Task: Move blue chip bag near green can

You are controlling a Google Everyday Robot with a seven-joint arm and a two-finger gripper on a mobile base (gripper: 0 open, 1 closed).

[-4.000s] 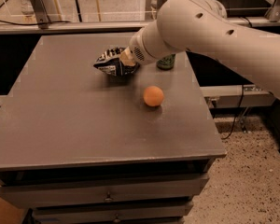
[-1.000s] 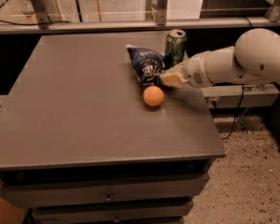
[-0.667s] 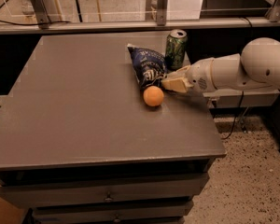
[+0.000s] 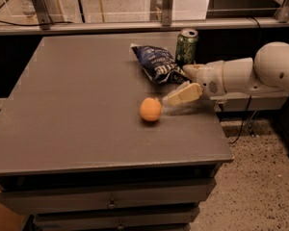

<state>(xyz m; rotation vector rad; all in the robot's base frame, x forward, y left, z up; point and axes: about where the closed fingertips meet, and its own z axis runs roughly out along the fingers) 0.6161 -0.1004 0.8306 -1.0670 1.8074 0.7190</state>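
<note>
The blue chip bag (image 4: 155,63) lies flat on the grey table (image 4: 77,105), just left of the green can (image 4: 186,46), which stands upright near the table's far right edge. My gripper (image 4: 180,84) hovers low over the table's right side, just right of the bag's near end and in front of the can. Its fingers are spread apart with the bag's near corner still between them. One finger (image 4: 183,95) points toward the orange ball, the other sits near the bag's corner. The white arm reaches in from the right.
An orange ball (image 4: 150,109) rests on the table a little left of the lower finger. A metal rail and posts (image 4: 164,4) run behind the table. Drawers sit under the tabletop, and speckled floor lies to the right.
The arm has pulled back to the right. The bag stays flat beside the can, released. The ball has moved a little left and toward the camera.
</note>
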